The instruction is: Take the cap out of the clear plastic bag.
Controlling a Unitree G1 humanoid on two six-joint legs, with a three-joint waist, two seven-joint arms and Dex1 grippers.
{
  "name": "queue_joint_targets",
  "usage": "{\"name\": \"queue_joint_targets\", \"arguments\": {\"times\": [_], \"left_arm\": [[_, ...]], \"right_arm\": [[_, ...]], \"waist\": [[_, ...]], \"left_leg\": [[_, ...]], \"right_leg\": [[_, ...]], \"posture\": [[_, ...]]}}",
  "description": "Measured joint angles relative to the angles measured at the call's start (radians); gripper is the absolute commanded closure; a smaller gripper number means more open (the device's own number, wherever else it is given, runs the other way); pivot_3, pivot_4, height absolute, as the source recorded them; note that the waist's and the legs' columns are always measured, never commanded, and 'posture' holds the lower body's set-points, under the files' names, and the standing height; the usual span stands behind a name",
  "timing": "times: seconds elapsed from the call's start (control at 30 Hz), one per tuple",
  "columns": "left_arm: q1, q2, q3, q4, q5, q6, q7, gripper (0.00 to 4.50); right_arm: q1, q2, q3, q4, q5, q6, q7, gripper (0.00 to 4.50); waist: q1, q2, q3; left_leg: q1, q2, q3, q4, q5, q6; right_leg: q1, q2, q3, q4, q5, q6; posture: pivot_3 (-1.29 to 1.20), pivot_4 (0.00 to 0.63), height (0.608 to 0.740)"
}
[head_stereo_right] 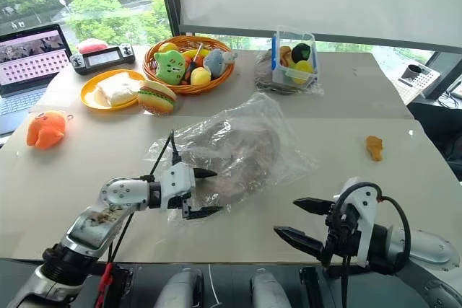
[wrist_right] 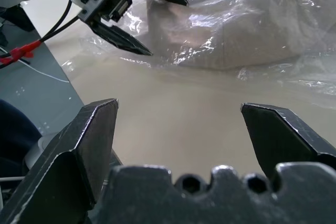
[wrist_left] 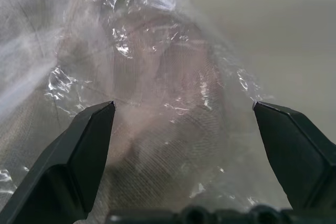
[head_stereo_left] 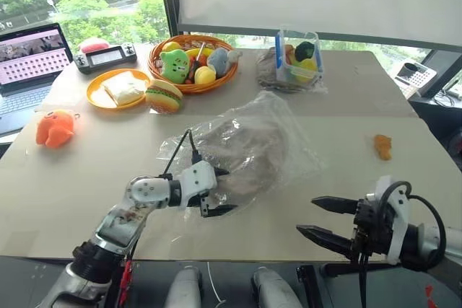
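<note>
Cap [head_stereo_left: 238,151] seemingly inside bag [head_stereo_left: 289,153], mid-table [head_stereo_left: 108,178]

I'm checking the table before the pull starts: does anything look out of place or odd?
Nothing looks spilled or damaged. The cap is inside the crumpled bag. A small orange piece lies alone on the table's right side, and an orange plush alone on the left. Both the left gripper and right gripper are open and hold nothing.

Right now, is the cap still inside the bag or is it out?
Inside. The cap shows as a tan lump under the crinkly clear plastic bag, which covers it all over on the table.
</note>
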Motion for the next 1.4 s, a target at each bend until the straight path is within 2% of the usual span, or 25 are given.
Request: {"name": "queue_joint_targets", "arguments": {"times": [0.1, 0.2, 0.43, 0.57, 0.6, 0.7, 0.83, 0.93, 1.03, 1.2, 1.3, 1.4], "left_arm": [[-0.029, -0.018, -0.044, 0.021, 0.067, 0.004, 0.027, 0.00], [-0.052, -0.027, -0.077, 0.019, 0.107, 0.026, 0.036, 0.72], [-0.058, -0.019, -0.089, 0.028, 0.144, 0.026, 0.027, 3.06], [-0.064, -0.006, -0.088, 0.048, 0.146, -0.004, 0.004, 4.30], [-0.067, 0.004, -0.088, 0.056, 0.146, -0.026, -0.007, 4.46], [-0.080, 0.044, -0.086, 0.108, 0.143, -0.140, -0.051, 4.46], [-0.133, 0.117, -0.083, 0.286, 0.142, -0.433, -0.115, 4.46], [-0.212, 0.145, -0.079, 0.490, 0.140, -0.705, -0.167, 4.46], [-0.360, 0.151, -0.079, 0.826, 0.141, -1.056, -0.216, 4.46], [-0.544, 0.162, -0.042, 1.260, 0.079, -1.534, -0.335, 4.46], [-0.595, 0.165, -0.041, 1.391, 0.081, -1.708, -0.349, 4.46], [-0.632, 0.181, -0.041, 1.455, 0.109, -1.810, -0.343, 4.46]], "right_arm": [[0.006, -0.002, -0.008, -0.002, 0.001, 0.000, -0.010, 0.03], [0.026, -0.002, -0.035, -0.009, 0.001, 0.000, -0.021, 0.00], [0.041, 0.001, -0.039, -0.024, 0.000, 0.000, -0.048, 0.00], [0.039, 0.008, -0.028, -0.026, -0.001, 0.000, -0.068, 0.00], [0.037, 0.010, -0.023, -0.028, -0.001, 0.000, -0.072, 0.00], [0.029, 0.015, -0.016, -0.031, -0.007, -0.001, -0.088, 0.00], [0.023, 0.019, 0.014, -0.031, -0.026, -0.003, -0.098, 0.00], [0.020, 0.020, 0.033, -0.027, -0.055, -0.012, -0.105, 0.00], [0.001, 0.028, 0.067, -0.018, -0.082, -0.019, -0.107, 0.00], [-0.014, 0.048, 0.117, -0.006, -0.125, -0.035, -0.112, 0.00], [-0.014, 0.056, 0.141, 0.003, -0.148, -0.040, -0.114, 0.00], [-0.013, 0.056, 0.142, 0.018, -0.174, -0.050, -0.113, 0.00]], "waist": [[0.001, 0.000, 0.000], [0.005, 0.000, -0.001], [-0.003, -0.001, -0.001], [-0.004, -0.001, -0.002], [-0.004, -0.001, -0.002], [-0.006, -0.001, -0.002], [-0.008, -0.001, -0.002], [-0.008, -0.002, -0.002], [-0.006, -0.004, -0.001], [-0.002, -0.004, -0.001], [0.003, -0.005, -0.001], [0.006, -0.005, -0.001]], "left_leg": [[0.000, 0.000, 0.000, 0.000, 0.000, 0.000], [0.001, -0.001, -0.002, 0.000, 0.000, 0.000], [0.012, -0.001, -0.002, 0.000, 0.000, 0.000], [0.012, -0.001, -0.002, -0.002, 0.000, 0.000], [0.012, -0.001, -0.002, -0.002, 0.000, 0.000], [0.013, -0.001, -0.002, -0.003, 0.000, 0.000], [0.014, -0.001, -0.002, -0.004, 0.000, 0.000], [0.014, -0.001, -0.001, -0.004, 0.000, 0.000], [0.012, -0.001, -0.001, -0.004, 0.000, 0.000], [0.000, -0.002, -0.001, -0.004, 0.000, 0.000], [-0.007, -0.003, -0.003, -0.002, 0.000, 0.000], [-0.007, -0.003, -0.004, 0.000, 0.000, 0.000]], "right_leg": [[0.001, 0.000, 0.000, 0.000, 0.000, 0.000], [0.003, -0.001, -0.001, 0.000, 0.000, 0.000], [0.013, -0.001, -0.002, 0.000, -0.003, 0.000], [0.012, -0.001, -0.002, 0.000, -0.003, -0.001], [0.012, -0.001, -0.002, 0.000, -0.004, -0.001], [0.012, -0.001, -0.002, 0.000, -0.004, -0.002], [0.012, -0.001, -0.002, 0.000, -0.005, -0.003], [0.012, -0.001, -0.002, 0.000, -0.005, -0.003], [0.010, -0.001, -0.002, 0.000, -0.005, -0.003], [0.002, -0.003, -0.004, 0.000, -0.004, -0.005], [-0.004, -0.004, -0.006, 0.001, -0.002, -0.007], [-0.003, -0.004, -0.008, 0.001, -0.002, -0.007]], "posture": [[0.00, 0.150, 0.728], [0.00, 0.150, 0.728], [0.00, 0.150, 0.728], [0.00, 0.150, 0.728], [0.00, 0.150, 0.728], [0.00, 0.150, 0.728], [0.00, 0.150, 0.728], [0.00, 0.150, 0.728], [0.00, 0.150, 0.728], [0.00, 0.150, 0.728], [0.00, 0.150, 0.728], [0.00, 0.150, 0.728]]}}
